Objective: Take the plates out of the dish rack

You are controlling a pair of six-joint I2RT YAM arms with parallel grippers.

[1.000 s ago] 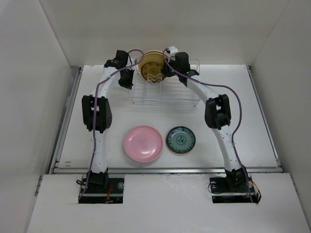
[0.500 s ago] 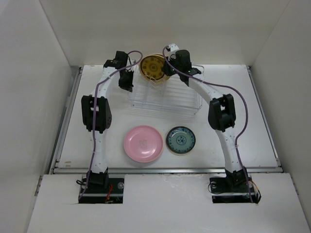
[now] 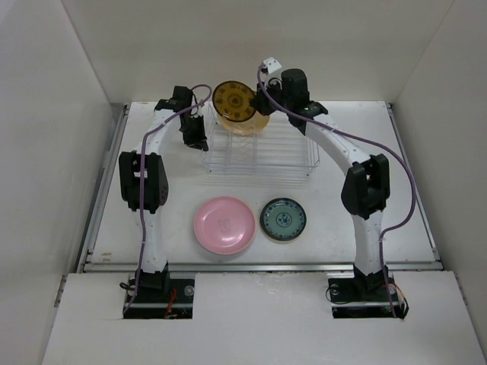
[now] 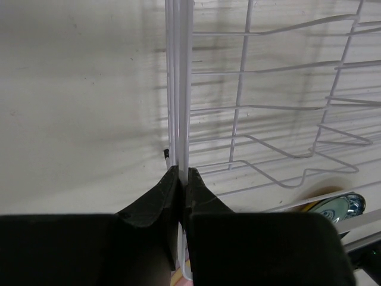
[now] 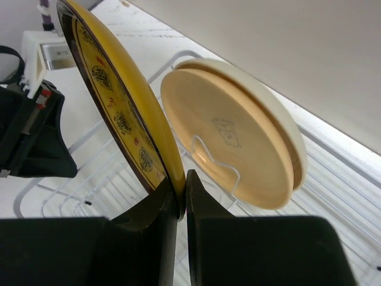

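My right gripper (image 3: 262,97) (image 5: 180,202) is shut on the rim of the amber-brown patterned plate (image 3: 233,101) (image 5: 119,101) and holds it upright above the back of the wire dish rack (image 3: 259,146) (image 5: 77,185). A yellow-tan plate (image 5: 232,143) (image 3: 255,125) and a cream plate (image 5: 286,128) behind it stand in the rack. My left gripper (image 3: 199,141) (image 4: 182,174) is shut on the rack's left rim wire (image 4: 178,89). A pink plate (image 3: 224,225) and a dark teal plate (image 3: 283,220) lie flat on the table in front of the rack.
White walls close in the table (image 3: 380,175) at the back and both sides. The table's near edge has a metal rail (image 3: 259,265).
My right gripper has lifted the amber-brown plate up out of the rack and a little back. The left gripper stays on the rack's left rim.
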